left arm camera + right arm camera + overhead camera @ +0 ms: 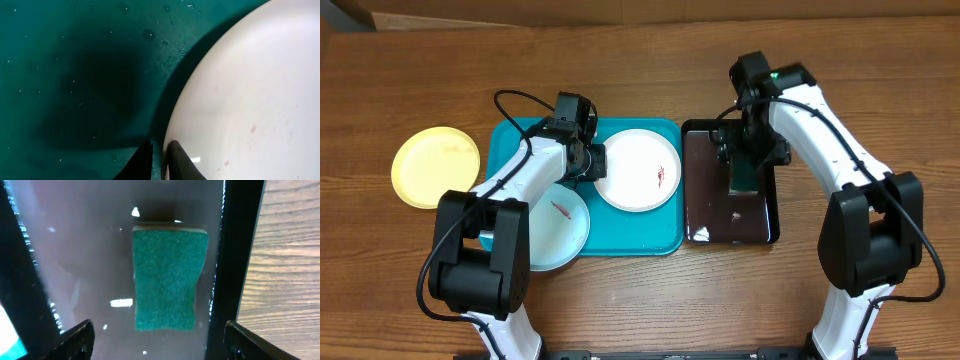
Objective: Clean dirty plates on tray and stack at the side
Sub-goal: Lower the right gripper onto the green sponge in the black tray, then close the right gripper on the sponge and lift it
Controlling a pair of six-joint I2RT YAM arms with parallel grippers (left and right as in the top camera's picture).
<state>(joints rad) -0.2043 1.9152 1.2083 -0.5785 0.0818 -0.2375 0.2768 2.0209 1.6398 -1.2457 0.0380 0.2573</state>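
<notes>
The turquoise tray [640, 235] holds a white plate [638, 170] with red-brown bits at its right and a pale blue plate [555, 225] with a brown bit at its front left. A yellow-green plate [435, 165] lies on the table left of the tray. My left gripper [592, 160] is at the white plate's left rim. In the left wrist view its fingers [159, 160] are slightly open around the white plate's [250, 100] rim over the tray [75, 75]. My right gripper [748, 150] hangs open [160, 342] over a green sponge [170, 277].
A glossy black bin [705, 200] stands right of the tray and holds the sponge [745, 182]; its wall [240, 255] shows in the right wrist view. Brown wooden table [880, 80] lies all around.
</notes>
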